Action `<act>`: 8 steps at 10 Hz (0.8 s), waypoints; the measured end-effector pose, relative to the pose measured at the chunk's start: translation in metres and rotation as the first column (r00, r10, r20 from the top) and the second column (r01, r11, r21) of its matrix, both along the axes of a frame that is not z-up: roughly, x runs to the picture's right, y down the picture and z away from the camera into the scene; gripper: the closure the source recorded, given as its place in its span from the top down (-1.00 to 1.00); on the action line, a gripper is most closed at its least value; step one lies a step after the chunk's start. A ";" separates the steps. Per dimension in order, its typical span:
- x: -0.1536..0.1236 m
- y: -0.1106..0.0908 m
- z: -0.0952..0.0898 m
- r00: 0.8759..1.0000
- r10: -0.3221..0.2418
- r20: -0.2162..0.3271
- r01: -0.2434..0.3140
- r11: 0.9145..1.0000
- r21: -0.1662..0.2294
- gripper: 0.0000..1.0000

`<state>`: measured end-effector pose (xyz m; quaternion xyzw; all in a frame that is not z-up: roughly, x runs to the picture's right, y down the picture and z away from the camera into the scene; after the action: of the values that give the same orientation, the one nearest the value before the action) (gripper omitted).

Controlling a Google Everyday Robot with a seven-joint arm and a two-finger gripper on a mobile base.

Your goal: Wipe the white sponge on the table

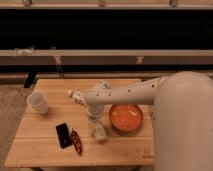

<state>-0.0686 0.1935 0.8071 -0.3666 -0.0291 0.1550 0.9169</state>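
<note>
My gripper is the small pale block above the table point(45, 145), just left of the orange bowl. My gripper point(95, 122) points straight down over bare table and touches nothing. The arm reaches in from the right.
An orange bowl point(126, 117) sits to the right of my gripper. A white cup point(38, 102) stands at the left edge. A black flat object point(63, 135) and a dark red packet point(76, 142) lie front left. A white bottle point(76, 96) lies behind the arm.
</note>
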 end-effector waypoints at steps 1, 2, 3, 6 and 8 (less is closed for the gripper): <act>0.000 -0.004 0.000 1.000 0.009 -0.002 -0.009 1.000 0.008 0.03; -0.002 -0.007 0.000 1.000 0.013 0.000 -0.013 1.000 0.014 0.22; -0.005 -0.011 0.000 1.000 0.014 0.004 -0.014 1.000 0.019 0.38; -0.012 -0.021 0.000 1.000 0.015 0.020 -0.016 0.999 0.032 0.60; -0.012 -0.021 -0.001 1.000 0.016 0.020 -0.016 0.999 0.033 0.60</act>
<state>-0.0809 0.1721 0.8065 -0.3525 -0.0437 0.1582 0.9213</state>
